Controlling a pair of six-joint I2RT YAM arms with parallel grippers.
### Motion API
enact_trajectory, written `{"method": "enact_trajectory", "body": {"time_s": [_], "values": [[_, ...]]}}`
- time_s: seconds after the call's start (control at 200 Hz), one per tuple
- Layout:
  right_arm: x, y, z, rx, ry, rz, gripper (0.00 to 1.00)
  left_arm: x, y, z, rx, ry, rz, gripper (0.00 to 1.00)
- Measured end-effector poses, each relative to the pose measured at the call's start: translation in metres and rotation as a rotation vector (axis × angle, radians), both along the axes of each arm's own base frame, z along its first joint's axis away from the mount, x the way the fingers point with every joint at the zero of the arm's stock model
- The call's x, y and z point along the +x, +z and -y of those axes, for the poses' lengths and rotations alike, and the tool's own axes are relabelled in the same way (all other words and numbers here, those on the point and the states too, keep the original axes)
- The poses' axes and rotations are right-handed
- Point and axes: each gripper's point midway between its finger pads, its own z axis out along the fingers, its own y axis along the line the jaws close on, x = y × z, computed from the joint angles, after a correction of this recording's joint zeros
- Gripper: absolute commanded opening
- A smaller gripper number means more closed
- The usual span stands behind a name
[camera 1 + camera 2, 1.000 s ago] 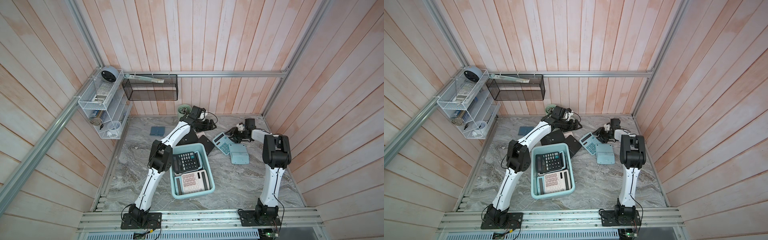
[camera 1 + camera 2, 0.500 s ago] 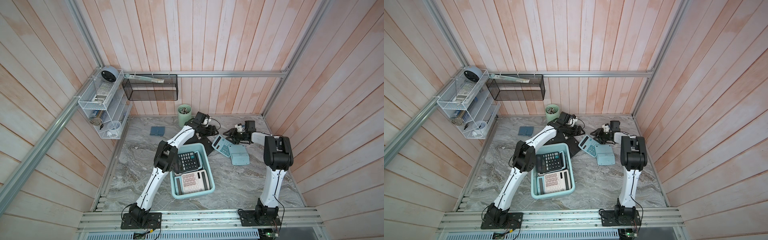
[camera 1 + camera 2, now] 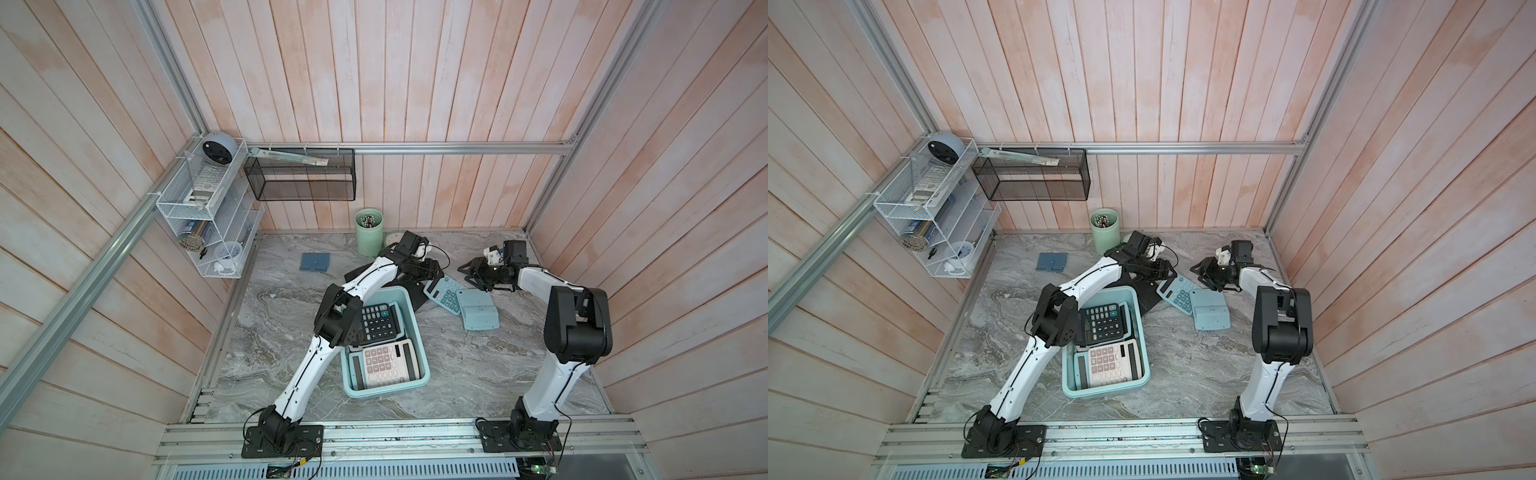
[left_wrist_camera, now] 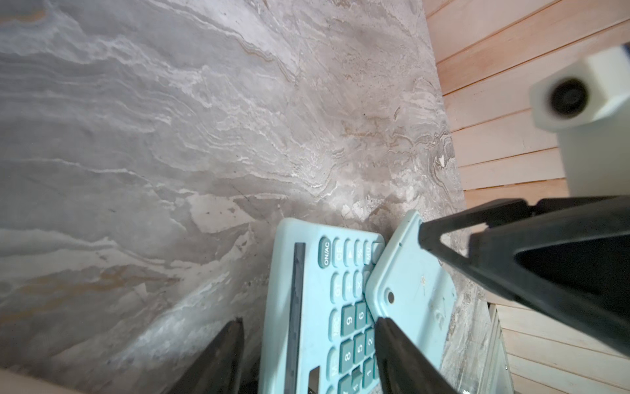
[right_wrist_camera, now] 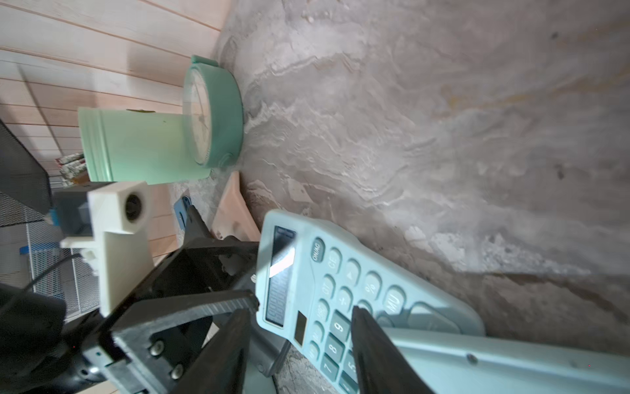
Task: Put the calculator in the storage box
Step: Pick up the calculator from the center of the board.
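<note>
A light blue calculator lies key-side up on the marble, beyond the aqua storage box. A second light blue calculator, face down, overlaps its key end. The box holds a black calculator and a pink one. My left gripper straddles the display end of the face-up calculator, jaws open, with a gap beside one finger. My right gripper is open over the same calculator from the opposite side, one finger above the keys.
A green pen cup and a green clock stand at the back wall behind my left wrist. A black flat sheet lies between box and calculator. A blue pad lies back left. Black mesh basket and white wire rack hang on the walls.
My left gripper has moved from beside the pen cup rightward onto the light blue calculator, and its jaws have narrowed. The right gripper has risen and shifted sideways.
</note>
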Motion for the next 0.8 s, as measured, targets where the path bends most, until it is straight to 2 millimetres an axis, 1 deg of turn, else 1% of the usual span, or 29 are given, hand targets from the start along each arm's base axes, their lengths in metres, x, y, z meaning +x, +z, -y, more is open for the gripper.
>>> {"method": "enact_trajectory", "body": {"time_s": [0.055,0.125,0.185,0.28,0.38,0.485,0.545,0.705,0.8], "values": [[-0.006,-0.006,0.000,0.001,0.000,-0.021,0.54,-0.001,-0.001,0.001,0.001,0.000,-0.005,0.42],[-0.011,-0.010,0.000,0.001,0.000,-0.036,0.54,-0.002,-0.002,0.001,0.003,-0.004,-0.003,0.33],[-0.015,-0.010,-0.001,0.002,0.000,-0.038,0.54,-0.002,-0.003,0.001,0.004,-0.005,-0.004,0.29],[-0.018,-0.004,-0.001,0.002,0.000,-0.027,0.54,-0.002,-0.003,0.001,0.004,-0.004,-0.005,0.25],[-0.020,0.005,0.000,0.001,-0.002,-0.006,0.54,-0.002,-0.003,0.001,0.004,-0.003,-0.005,0.25],[-0.023,0.013,0.003,0.000,-0.008,0.012,0.55,-0.002,-0.003,0.001,0.004,-0.003,-0.005,0.37],[-0.025,0.015,0.004,0.000,-0.012,0.015,0.55,-0.003,-0.003,0.002,0.007,-0.004,-0.004,0.41],[-0.032,0.011,0.009,-0.011,-0.023,0.000,0.55,-0.007,-0.011,0.001,0.061,-0.001,0.017,0.41],[-0.035,0.006,0.017,-0.030,-0.028,-0.018,0.55,-0.011,-0.015,0.004,0.091,-0.007,0.029,0.40]]}}
